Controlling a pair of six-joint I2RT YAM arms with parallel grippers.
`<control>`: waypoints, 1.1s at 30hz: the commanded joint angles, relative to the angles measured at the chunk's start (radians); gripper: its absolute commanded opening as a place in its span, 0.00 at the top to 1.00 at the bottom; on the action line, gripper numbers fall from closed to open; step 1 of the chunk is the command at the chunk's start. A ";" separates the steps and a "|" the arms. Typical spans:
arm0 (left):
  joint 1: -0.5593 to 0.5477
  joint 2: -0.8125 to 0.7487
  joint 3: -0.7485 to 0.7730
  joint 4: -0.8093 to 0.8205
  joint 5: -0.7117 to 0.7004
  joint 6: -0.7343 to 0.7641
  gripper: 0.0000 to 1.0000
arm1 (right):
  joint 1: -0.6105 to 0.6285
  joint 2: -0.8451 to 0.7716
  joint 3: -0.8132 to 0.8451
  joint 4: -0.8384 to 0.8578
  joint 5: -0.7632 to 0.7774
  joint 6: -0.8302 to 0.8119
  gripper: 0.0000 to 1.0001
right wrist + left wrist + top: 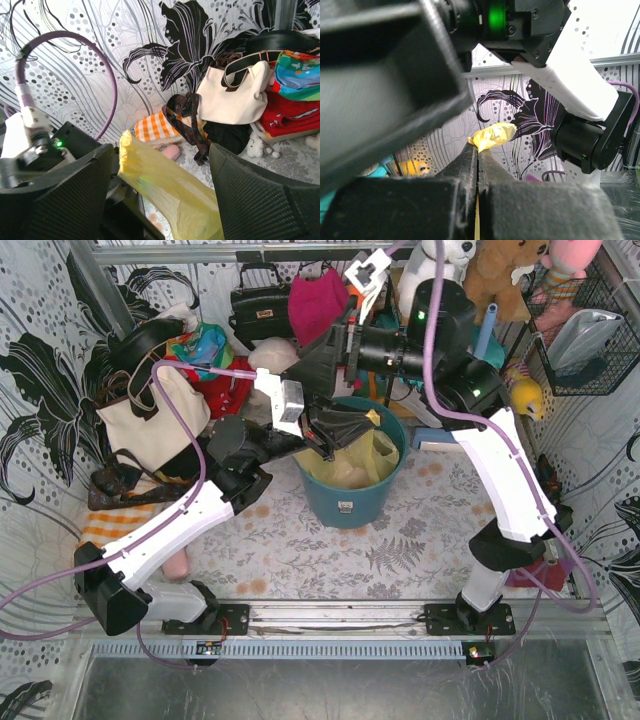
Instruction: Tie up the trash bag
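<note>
The left gripper [477, 148] is clamped tight on a twisted tail of the trash bag [492, 136], apparently keeping that end taut above the teal bin [350, 502] so a knot can be formed. The bin stands mid-table, toward the far edge. The yellow bag lines it, with pale crumpled paper inside. Above it the right gripper [161, 152] has its jaws wide, straddling a strip of bag without pinching it. Handbags [160, 425] crowd the table's far left corner.
</note>
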 commanded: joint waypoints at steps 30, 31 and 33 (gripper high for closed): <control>0.004 -0.034 -0.031 0.025 0.109 -0.003 1.00 | 0.055 0.076 0.078 -0.082 -0.088 -0.118 0.24; 0.004 -0.035 -0.032 0.027 0.111 -0.004 1.00 | 0.056 0.078 0.078 -0.084 -0.064 -0.120 0.25; 0.004 -0.036 -0.033 0.024 0.112 -0.004 1.00 | 0.058 0.080 0.077 -0.083 -0.046 -0.121 0.29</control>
